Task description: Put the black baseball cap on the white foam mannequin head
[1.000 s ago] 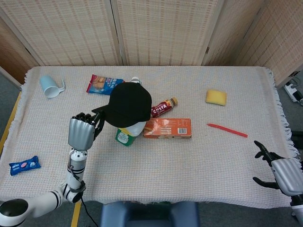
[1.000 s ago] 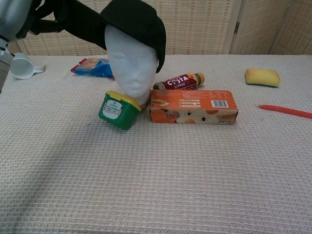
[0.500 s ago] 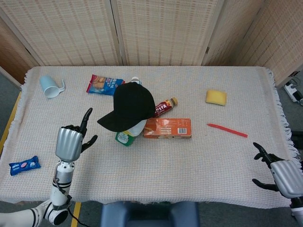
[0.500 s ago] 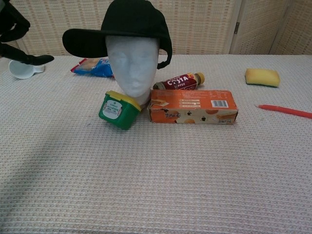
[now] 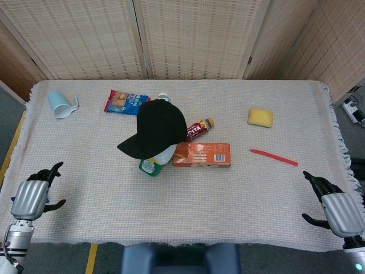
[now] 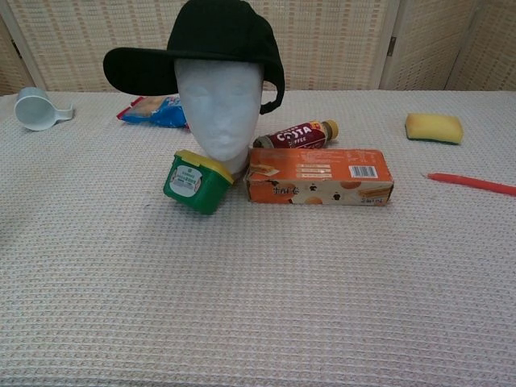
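The black baseball cap sits on top of the white foam mannequin head, brim pointing to the left in the chest view. The head stands upright near the table's middle. My left hand is at the near left edge of the table, far from the cap, fingers apart and holding nothing. My right hand hangs at the near right edge, fingers spread and empty. Neither hand appears in the chest view.
A green tub, an orange box and a Costa bottle crowd the mannequin's base. Further off lie a snack packet, pale blue cup, yellow sponge, red pen, and a blue packet mostly hidden behind the left hand.
My left hand let go of the cap's brim and drew back to the near left table edge. The cap settled on the mannequin head. The right hand barely moved.
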